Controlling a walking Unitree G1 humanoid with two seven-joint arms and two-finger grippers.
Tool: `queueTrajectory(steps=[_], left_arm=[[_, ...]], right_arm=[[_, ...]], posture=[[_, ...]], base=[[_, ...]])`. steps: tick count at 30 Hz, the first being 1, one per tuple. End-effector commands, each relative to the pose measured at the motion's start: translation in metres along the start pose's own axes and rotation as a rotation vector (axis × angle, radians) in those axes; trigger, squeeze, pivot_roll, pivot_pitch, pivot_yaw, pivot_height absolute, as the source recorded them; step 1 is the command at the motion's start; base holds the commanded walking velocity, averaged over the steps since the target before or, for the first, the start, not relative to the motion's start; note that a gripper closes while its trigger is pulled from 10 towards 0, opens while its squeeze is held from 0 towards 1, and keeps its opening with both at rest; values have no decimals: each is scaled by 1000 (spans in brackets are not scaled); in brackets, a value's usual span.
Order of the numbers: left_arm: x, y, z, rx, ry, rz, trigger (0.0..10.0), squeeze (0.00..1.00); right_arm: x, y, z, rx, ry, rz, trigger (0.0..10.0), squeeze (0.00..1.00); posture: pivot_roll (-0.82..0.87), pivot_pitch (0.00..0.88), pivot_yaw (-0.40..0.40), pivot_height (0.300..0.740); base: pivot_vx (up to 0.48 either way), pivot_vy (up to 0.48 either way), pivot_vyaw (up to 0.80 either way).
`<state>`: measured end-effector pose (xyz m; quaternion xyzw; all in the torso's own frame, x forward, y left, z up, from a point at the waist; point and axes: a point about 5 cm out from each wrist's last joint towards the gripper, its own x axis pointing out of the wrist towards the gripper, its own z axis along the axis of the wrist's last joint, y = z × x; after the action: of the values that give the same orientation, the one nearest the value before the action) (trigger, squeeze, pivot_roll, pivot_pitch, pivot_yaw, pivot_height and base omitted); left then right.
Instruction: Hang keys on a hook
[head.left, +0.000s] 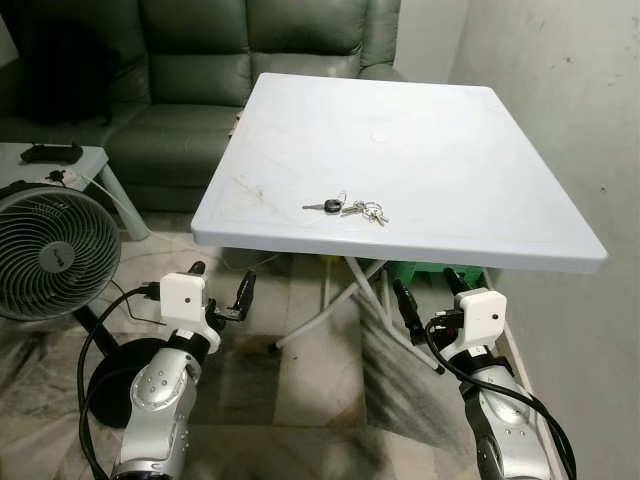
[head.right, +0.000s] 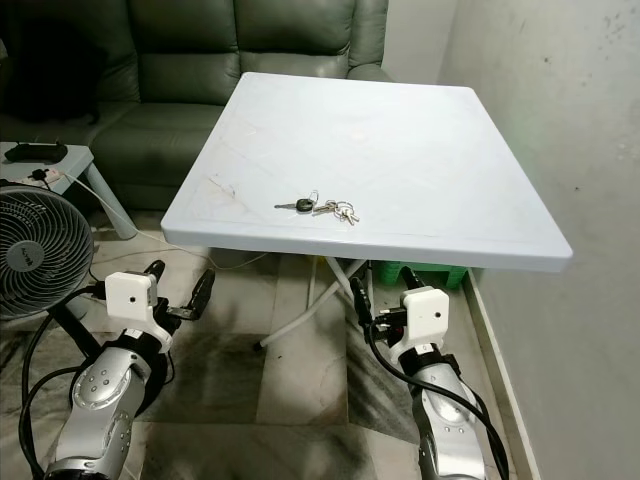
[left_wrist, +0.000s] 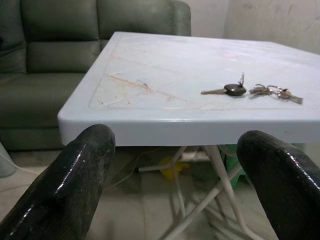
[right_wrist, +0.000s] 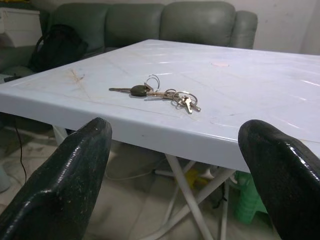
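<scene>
left gripper (head.left: 222, 290): held in front of the table's near edge, off its near left corner, a little above tabletop height; fingers (left_wrist: 75, 175) spread wide, nothing between them; forearm angled up toward the table
right gripper (head.left: 425, 295): same height, in front of the near edge toward the table's right side; fingers (right_wrist: 70, 170) spread wide, empty
keys (head.left: 347, 208): flat on the table (head.left: 420, 130), near the front edge, slightly left of centre; dark-headed key points left, ring and smaller keys trail right; both wrist views look at them across the edge
hook: can't make one out
writing: small mark on the fan hub, unreadable; nothing legible on the table or the keys
table surface: white plastic, faint orange-brown scuffs on the near left area, small pinkish spot further back
table edges: rounded lip all round; right side sits just beside the wall (head.left: 560, 90); far side meets the sofa (head.left: 200, 70)
under table: white folding legs (head.left: 340, 310) cross below; green crate (head.left: 430, 272) at the right rear, against the wall
left of table: fan (head.left: 50, 250) on a black stand, near the left arm, cable looping on the floor; small side table (head.left: 95, 160) behind it carrying a dark object
open room: tiled floor (head.left: 300, 400) between the two arms in front of the table; right arm close to the wall
</scene>
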<state>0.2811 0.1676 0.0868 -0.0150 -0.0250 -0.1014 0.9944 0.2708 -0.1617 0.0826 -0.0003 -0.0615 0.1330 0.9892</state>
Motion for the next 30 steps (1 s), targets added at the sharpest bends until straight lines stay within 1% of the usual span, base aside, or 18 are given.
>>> queueTrajectory(steps=[1,10,25,30], left_arm=[[1,0,3,5,-5,0,10000,0],[3,-6,4,3,-4,-14,10000,0],[4,-7,4,-8,-6,-14,10000,0],[4,-7,4,-8,-6,-13,10000,0]], right_arm=[[3,1,6,-9,-21,9,10000,0],[4,0,7,-11,-16,18,10000,0],[5,1,7,-8,-12,29,10000,0],[5,1,7,-6,-11,31,10000,0]], posture=[[-20,0,-5,740],[-22,0,-10,740],[-23,0,-13,740],[-18,0,-14,740]], base=[[296,0,0],[296,0,0],[287,0,0],[269,192,0]])
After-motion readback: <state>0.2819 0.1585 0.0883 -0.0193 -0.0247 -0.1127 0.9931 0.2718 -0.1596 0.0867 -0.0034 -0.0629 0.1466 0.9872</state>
